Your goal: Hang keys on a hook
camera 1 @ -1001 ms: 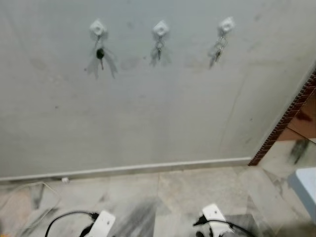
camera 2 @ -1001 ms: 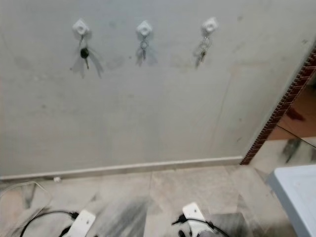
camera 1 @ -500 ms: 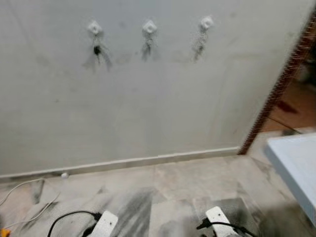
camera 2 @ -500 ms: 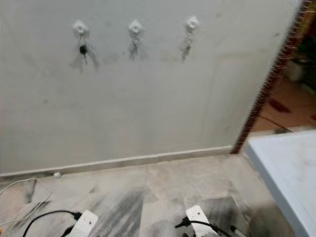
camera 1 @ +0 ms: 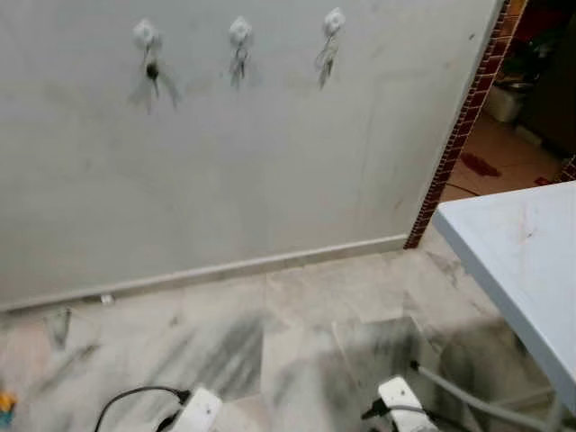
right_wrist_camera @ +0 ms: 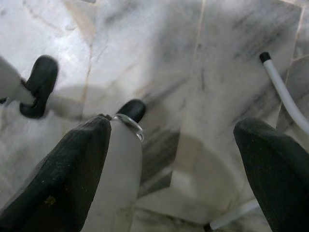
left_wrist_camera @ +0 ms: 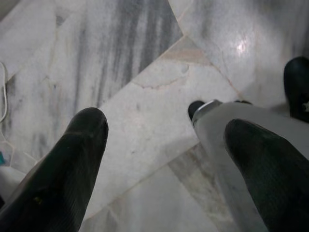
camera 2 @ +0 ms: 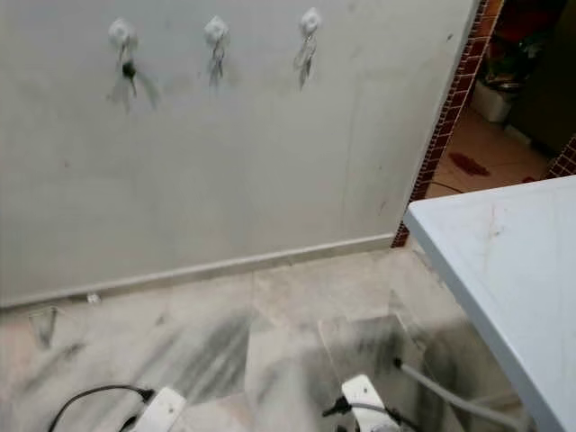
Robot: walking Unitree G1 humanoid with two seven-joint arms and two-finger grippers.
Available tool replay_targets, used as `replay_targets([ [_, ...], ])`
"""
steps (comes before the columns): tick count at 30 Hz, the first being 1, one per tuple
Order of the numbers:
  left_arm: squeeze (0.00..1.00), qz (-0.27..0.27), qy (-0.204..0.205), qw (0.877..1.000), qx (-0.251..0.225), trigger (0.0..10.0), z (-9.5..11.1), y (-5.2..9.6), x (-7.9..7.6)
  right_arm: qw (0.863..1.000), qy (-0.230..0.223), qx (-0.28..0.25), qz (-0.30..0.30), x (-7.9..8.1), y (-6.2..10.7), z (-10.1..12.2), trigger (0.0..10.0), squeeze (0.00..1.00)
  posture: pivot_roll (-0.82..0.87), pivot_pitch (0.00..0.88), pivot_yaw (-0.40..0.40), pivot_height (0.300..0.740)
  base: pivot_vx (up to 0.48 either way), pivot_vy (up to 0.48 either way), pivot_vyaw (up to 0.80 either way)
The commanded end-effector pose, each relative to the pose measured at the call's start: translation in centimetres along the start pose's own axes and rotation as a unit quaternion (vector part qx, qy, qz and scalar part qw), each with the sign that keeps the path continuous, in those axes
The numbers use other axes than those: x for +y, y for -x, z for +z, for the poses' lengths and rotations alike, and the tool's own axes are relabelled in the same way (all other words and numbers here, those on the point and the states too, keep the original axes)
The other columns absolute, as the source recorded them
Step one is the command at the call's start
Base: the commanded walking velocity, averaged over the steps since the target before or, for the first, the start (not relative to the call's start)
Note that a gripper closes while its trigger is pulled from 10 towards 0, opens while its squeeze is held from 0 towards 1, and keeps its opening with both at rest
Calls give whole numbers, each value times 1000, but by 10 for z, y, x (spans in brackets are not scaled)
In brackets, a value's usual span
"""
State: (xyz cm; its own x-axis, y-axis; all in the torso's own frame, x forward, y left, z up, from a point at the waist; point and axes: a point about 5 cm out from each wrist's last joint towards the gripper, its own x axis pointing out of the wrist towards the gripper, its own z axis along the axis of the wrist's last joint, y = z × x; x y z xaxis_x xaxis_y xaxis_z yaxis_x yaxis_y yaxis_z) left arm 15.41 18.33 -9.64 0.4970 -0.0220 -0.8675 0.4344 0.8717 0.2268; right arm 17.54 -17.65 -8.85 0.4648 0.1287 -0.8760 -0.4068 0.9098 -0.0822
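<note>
On the wall at eleven o'clock, three hooks (camera 1: 239, 28) each already carry keys (camera 1: 238, 63). Left gripper (left_wrist_camera: 164, 159) and right gripper (right_wrist_camera: 174, 164) hang over the floor, fingers apart and empty; hanging looks finished.

Keys (camera 1: 151, 71) on the wall hooks (camera 1: 239, 29): blurred, too small to count. Worktop (camera 1: 526, 261) right of the wall: cut off by the frame edge.

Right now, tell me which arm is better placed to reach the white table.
Right. The white table stands on the robot's right. The right end effector and left end effector both hang open, empty, above the floor.
</note>
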Motion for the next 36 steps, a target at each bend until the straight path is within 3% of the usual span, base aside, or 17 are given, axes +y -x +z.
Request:
replay_targets([
  [1, 0, -10, -5, 999, 32, 10000, -16, 3, -4, 1000, 3, -2, 0, -1, 0, 1, 10000, 0, 45, 10, -3, 740, -319, 0, 0],
  [12, 0, -8, -6, 999, 35, 10000, -17, 3, 0, 1000, 10, -1, 2, -1, 0, 1, 10000, 0, 47, 6, -7, 740, -301, 0, 0],
  [28, 0, -17, 10, 999, 40, 10000, -26, 5, -6, 1000, 15, -1, 4, -1, 0, -1, 10000, 0, 43, 15, -8, 740, 0, 0, 0],
  [36, 0, -20, -2, 999, 46, 10000, -28, 6, -8, 1000, 11, -1, 10, 4, 0, 0, 10000, 0, 38, 20, -3, 740, 0, 0, -83],
])
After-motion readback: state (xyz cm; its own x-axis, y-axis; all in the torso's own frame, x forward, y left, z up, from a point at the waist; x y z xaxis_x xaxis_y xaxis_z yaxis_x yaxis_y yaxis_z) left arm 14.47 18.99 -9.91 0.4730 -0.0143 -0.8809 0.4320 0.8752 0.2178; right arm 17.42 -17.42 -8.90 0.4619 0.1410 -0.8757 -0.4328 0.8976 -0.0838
